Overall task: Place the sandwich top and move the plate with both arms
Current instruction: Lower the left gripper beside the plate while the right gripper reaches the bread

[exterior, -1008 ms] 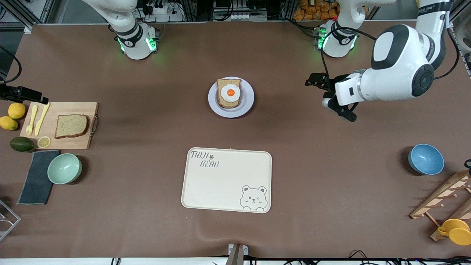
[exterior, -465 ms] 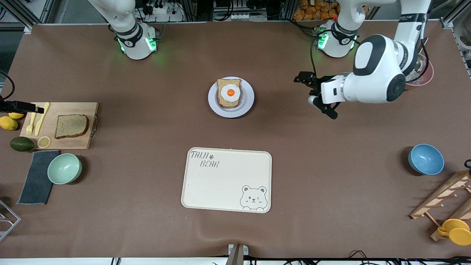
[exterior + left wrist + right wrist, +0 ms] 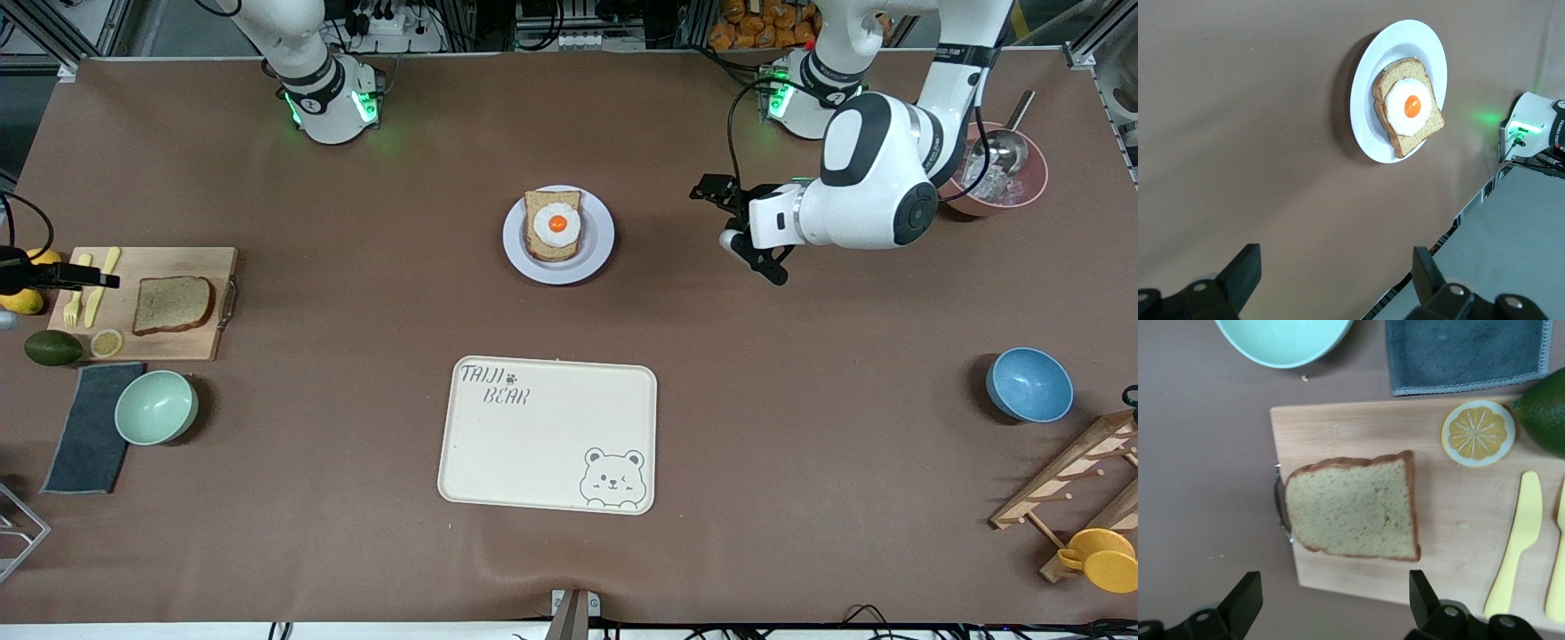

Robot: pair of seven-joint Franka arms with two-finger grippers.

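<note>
The plate, bearing the egg slice, lies mid-table nearer the robots' edge than the tray, while the sandwich top rests on the cutting board at the right arm's end.

Matt wooden board, glossy plate

You see the sandwich top flat on the wooden board — lemon slice and yellow knife beside it, right gripper spread wide above.
</note>
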